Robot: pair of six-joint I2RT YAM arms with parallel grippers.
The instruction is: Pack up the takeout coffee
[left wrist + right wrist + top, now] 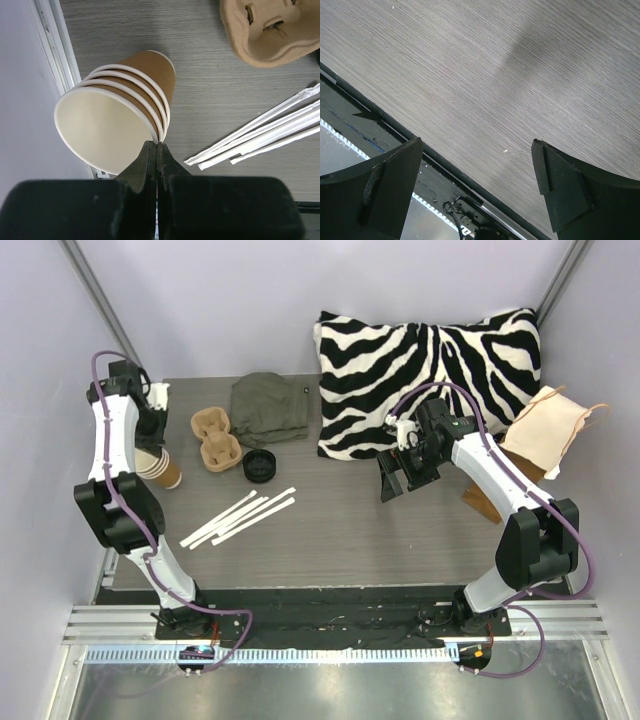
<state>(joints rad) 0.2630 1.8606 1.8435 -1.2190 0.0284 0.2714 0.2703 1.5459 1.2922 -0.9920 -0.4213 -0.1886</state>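
Left gripper (158,152) is clamped on the pale rim of the tilted stack of tan-brown paper coffee cups (117,117), centre-left of its wrist view. Right gripper (475,145) just hangs wide open, empty.

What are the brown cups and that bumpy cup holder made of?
The cups look like paper: matte brown outside, smooth cream inside, thin rolled rims. The cup holder looks like moulded pulp: rough, dull tan, with soft rounded edges.
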